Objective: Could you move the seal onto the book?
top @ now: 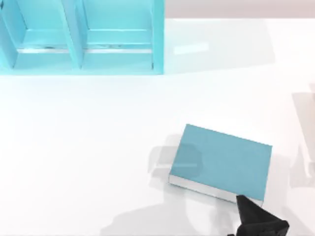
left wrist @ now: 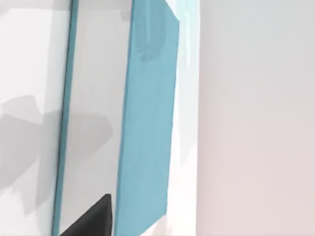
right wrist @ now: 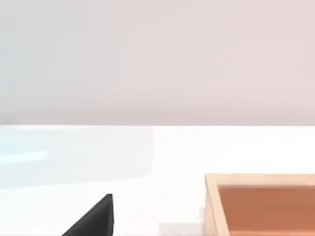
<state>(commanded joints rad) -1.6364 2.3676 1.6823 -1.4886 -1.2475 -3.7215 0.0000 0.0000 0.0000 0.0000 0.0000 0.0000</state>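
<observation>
Lying flat: rectangular matte teal book (top: 224, 160).

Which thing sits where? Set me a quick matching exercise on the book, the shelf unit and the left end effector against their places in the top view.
Things:
1. book
2. shelf unit
3. left end effector

Places:
A. top view's upper left corner
B. bottom edge, right of centre, its tip by the book's near edge
C. lying flat on the table, right of centre

Pairs: 1-C, 2-A, 3-B
</observation>
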